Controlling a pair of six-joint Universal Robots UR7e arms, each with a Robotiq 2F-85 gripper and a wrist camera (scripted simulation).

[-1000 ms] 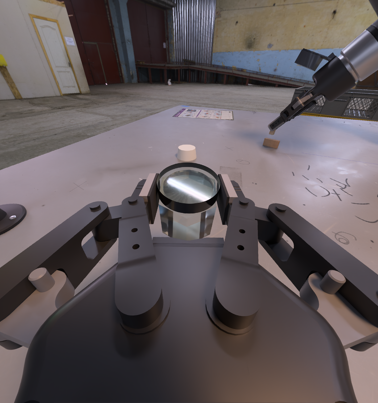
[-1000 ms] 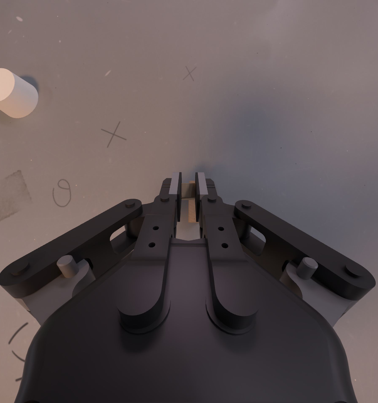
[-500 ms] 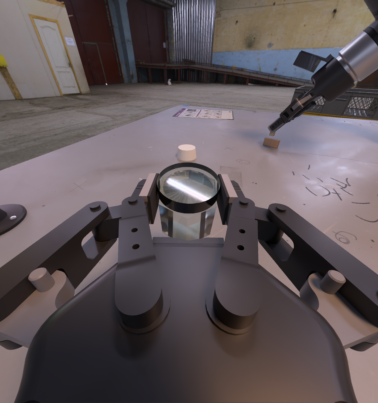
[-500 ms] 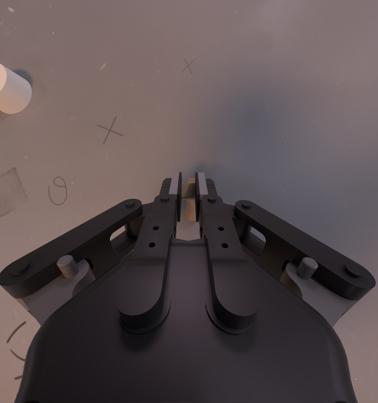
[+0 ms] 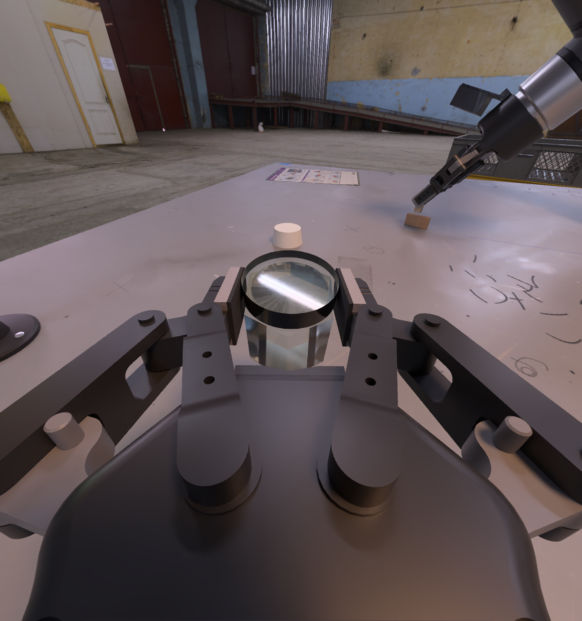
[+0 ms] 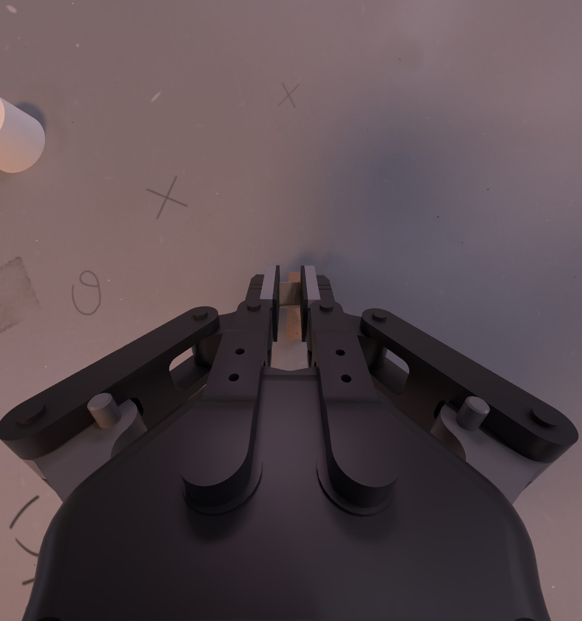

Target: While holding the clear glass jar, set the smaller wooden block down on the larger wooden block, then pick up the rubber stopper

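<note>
My left gripper [image 5: 288,295] is shut on the clear glass jar [image 5: 288,322] with a black rim and holds it above the table. The white rubber stopper [image 5: 287,236] stands upright just beyond the jar; in the right wrist view it [image 6: 9,136] shows at the far left. My right gripper [image 6: 289,282] is shut on the smaller wooden block [image 6: 286,292] and holds it just above the larger wooden block [image 5: 417,220], which shows between the fingers [image 6: 293,322]. In the left wrist view the right gripper [image 5: 419,203] hangs over that block.
The grey table [image 5: 484,268] bears pen marks, crosses and a printed sheet [image 5: 313,176] at its far edge. A round arm base [image 5: 0,336] sits at the left. A dark crate [image 5: 551,164] stands beyond the table's right side.
My right gripper has moved slightly with the small block; the stopper drifts left in its view. The left gripper and jar have not moved.
</note>
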